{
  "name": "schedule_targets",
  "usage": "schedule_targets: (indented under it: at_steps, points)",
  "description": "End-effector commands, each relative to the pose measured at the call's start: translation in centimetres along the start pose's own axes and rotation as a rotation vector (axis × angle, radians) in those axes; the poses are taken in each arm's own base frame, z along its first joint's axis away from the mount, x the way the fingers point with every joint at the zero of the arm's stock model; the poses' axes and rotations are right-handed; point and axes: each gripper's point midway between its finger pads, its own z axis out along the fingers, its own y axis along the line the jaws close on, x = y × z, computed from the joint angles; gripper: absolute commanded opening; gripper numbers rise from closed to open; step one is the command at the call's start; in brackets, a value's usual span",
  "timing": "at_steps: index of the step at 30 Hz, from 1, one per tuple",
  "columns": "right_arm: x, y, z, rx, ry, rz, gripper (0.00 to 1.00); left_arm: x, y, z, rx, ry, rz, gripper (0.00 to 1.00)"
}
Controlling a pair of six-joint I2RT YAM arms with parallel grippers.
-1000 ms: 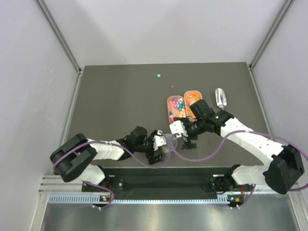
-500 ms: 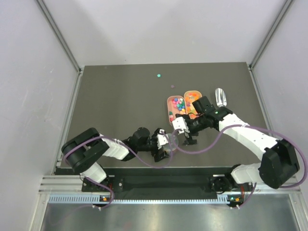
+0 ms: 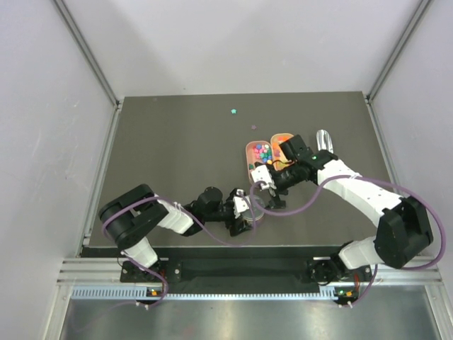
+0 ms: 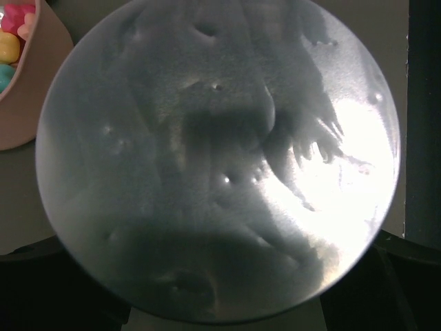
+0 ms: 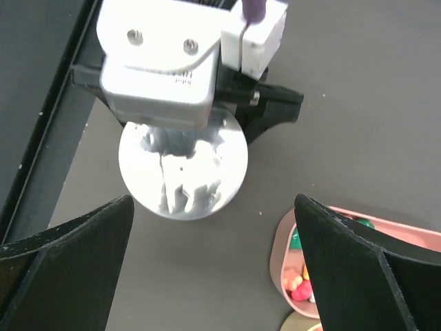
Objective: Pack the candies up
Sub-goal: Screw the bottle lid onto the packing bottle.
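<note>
Step in hand, by my reading: readying the clear disc (image 4: 220, 158), lower centre of the top view. Left gripper (image 3: 246, 210) straddles it, jaws wide; gripped or not, cannot tell. Right gripper (image 3: 267, 193) hangs just above, spread wide, empty. Candies (image 3: 262, 151) lie in pink tray (image 3: 249, 161), right of centre. Next probably brings the right gripper onto the disc.

Pink, yellow, blue and green candies (image 3: 263, 151) are held in a pale pink oval plastic tray (image 3: 248, 155); an orange oval tray (image 3: 280, 137) is seen at its three o'clock.
</note>
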Motion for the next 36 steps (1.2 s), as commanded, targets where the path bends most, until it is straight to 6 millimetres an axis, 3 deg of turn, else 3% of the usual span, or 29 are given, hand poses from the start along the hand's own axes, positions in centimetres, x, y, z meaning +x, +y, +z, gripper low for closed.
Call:
schedule_targets:
  at_steps: [1,13,36]
  points:
    - [-2.1,-0.3,-0.1,-0.051,-0.082,-0.015,0.99,-2.5,0.7,1.0,-0.004,-0.083,0.043,0.88]
    - [-0.2,0.9,0.9,-0.250,-0.033,-0.053,0.99,-1.9,0.8,0.9,-0.015,-0.065,0.041,0.88]
    - [0.4,0.0,3.1,-0.232,0.010,-0.106,0.99,-1.9,0.9,0.8,-0.018,-0.063,0.049,0.88]
